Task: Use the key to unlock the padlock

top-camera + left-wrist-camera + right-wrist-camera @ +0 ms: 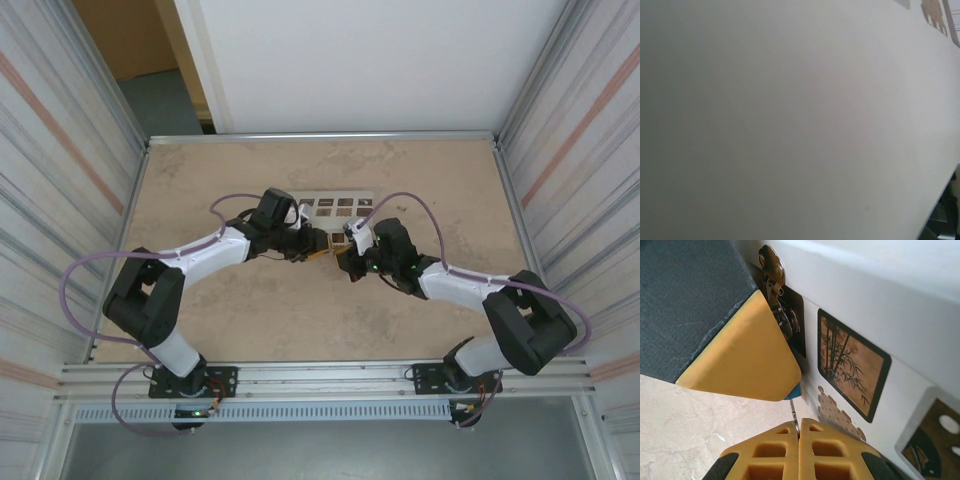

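Right gripper (799, 432) pinches the thin key (793, 414) just below the padlock (795, 391): a blue corner, the rest hidden by left gripper's (310, 250) yellow pad (740, 355), its grip unclear; white box (880, 305) beside.

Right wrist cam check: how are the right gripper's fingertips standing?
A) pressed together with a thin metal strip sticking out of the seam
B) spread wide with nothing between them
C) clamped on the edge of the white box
A: the right gripper is shut tip to tip, and a thin metal strip, seemingly the key, rises from the seam toward a blue piece.
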### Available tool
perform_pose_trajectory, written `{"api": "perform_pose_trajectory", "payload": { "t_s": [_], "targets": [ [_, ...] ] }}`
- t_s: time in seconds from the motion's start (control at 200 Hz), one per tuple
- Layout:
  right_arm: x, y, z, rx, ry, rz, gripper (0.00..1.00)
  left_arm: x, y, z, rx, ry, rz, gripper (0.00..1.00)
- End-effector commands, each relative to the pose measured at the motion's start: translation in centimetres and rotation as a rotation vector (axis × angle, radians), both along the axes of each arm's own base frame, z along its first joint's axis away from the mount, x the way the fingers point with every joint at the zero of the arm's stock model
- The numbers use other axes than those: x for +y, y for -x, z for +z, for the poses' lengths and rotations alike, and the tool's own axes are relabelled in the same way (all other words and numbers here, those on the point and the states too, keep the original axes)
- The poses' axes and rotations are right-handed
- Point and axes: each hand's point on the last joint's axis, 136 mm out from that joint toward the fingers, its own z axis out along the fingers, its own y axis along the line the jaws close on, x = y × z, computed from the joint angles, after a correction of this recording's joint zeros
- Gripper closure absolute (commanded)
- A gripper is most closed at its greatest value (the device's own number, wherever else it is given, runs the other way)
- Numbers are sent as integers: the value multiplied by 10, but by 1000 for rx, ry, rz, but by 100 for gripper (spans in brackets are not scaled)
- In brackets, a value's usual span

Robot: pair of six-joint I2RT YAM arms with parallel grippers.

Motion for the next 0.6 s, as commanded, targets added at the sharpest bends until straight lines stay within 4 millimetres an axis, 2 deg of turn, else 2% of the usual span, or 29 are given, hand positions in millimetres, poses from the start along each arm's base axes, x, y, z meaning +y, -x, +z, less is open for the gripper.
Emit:
{"api": "perform_pose_trajectory", "payload": {
  "t_s": [0.0,0.596],
  "targets": [
    [11,-27,47,-123,-86,-9,100,-13,24,29,3,85,-125,90],
    [31,-44,103,-204,-218,34,100,-21,28,31,14,104,-158,90]
  ]
}}
